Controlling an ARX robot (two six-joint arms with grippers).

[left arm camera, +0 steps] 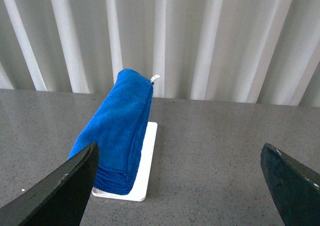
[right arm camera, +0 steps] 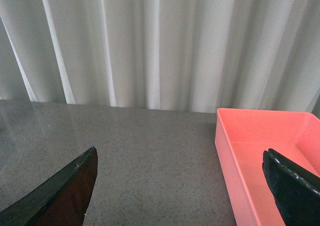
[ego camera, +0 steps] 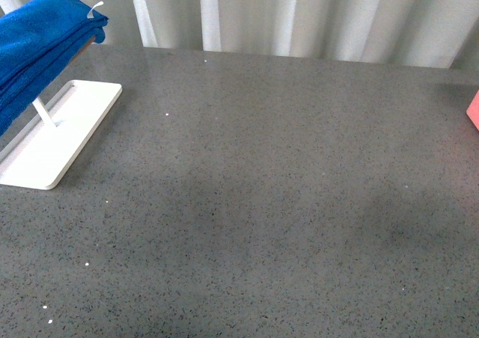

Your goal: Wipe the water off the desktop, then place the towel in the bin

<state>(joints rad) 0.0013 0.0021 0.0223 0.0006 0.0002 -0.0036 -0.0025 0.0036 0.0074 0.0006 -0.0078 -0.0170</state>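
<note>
The blue towel [ego camera: 37, 46] hangs folded over a white rack [ego camera: 60, 136] at the grey counter's [ego camera: 262, 188] far left, the pink bin [right arm camera: 260, 151] sits at its right edge, and the left gripper [left arm camera: 179, 148] and right gripper [right arm camera: 180, 151] hover with fingers spread wide, holding nothing.
</note>
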